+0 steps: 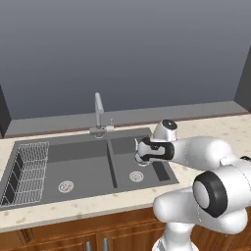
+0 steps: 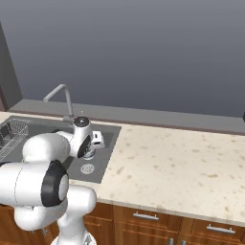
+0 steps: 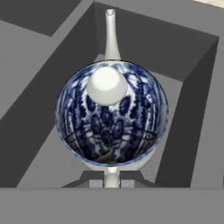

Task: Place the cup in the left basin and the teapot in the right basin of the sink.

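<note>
The teapot (image 3: 111,116), blue and white with a pale round lid knob, sits close under the hand camera, its thin spout pointing away toward the far wall of the right basin (image 3: 183,65). The gripper (image 3: 112,178) is nearly closed at the teapot's near edge, where the handle lies, and appears to have hold of it there; the fingertips themselves are mostly hidden. The hand view alone gives the painted pattern and the spout. From the left base view, the teapot is hidden behind the wrist, and the gripper (image 1: 137,156) hangs over the narrower basin. That view takes in the whole sink (image 1: 73,198): two basins, two round drains, one wire rack (image 1: 30,171) in the left basin (image 1: 78,169), and one silver faucet (image 1: 99,113). The right base view adds a long bare stretch of speckled counter (image 2: 182,167) to the right of the sink.
</note>
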Available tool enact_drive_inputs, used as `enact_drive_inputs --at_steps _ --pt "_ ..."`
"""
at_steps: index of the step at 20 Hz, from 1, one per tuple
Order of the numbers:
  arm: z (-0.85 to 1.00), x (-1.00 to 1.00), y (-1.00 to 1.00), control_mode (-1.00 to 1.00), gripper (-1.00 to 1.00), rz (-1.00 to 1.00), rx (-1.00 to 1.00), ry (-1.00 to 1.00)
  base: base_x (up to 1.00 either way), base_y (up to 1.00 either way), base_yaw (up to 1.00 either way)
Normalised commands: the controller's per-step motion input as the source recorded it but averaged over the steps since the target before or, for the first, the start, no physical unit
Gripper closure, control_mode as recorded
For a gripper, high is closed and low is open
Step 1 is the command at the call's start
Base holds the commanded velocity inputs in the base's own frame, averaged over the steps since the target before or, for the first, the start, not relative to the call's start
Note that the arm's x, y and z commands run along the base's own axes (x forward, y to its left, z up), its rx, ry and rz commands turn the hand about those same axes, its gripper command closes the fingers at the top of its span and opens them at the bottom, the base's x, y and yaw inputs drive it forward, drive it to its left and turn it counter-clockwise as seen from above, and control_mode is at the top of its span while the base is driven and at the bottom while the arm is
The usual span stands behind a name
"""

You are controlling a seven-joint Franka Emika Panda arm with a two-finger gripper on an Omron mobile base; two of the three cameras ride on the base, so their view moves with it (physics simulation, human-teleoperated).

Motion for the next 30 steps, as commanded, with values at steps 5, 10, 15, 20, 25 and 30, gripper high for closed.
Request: enact_drive_inputs --at_steps 5,10,15,20,25,30 --pt "-0.24 0.24 0.19 -1.0 1.0 0.0 0.0 0.01 0.0 0.0 0.0" --pt "-0.21 0.13 0.15 -1.0 1.0 0.0 0.0 0.0 0.0 0.0 0.0" --pt "-0.31 0.07 0.12 -1.0 1.0 0.0 0.0 0.0 0.0 0.0 0.0" --pt "-0.29 0.07 0.06 -1.0 1.0 0.0 0.0 0.0 0.0 0.0 0.0" --pt "-0.22 0.08 0.0 -1.0 1.0 0.0 0.0 0.0 0.0 0.0 0.0" --pt "-0.23 0.08 0.0 -1.0 1.0 0.0 0.0 0.0 0.0 0.0 0.0"
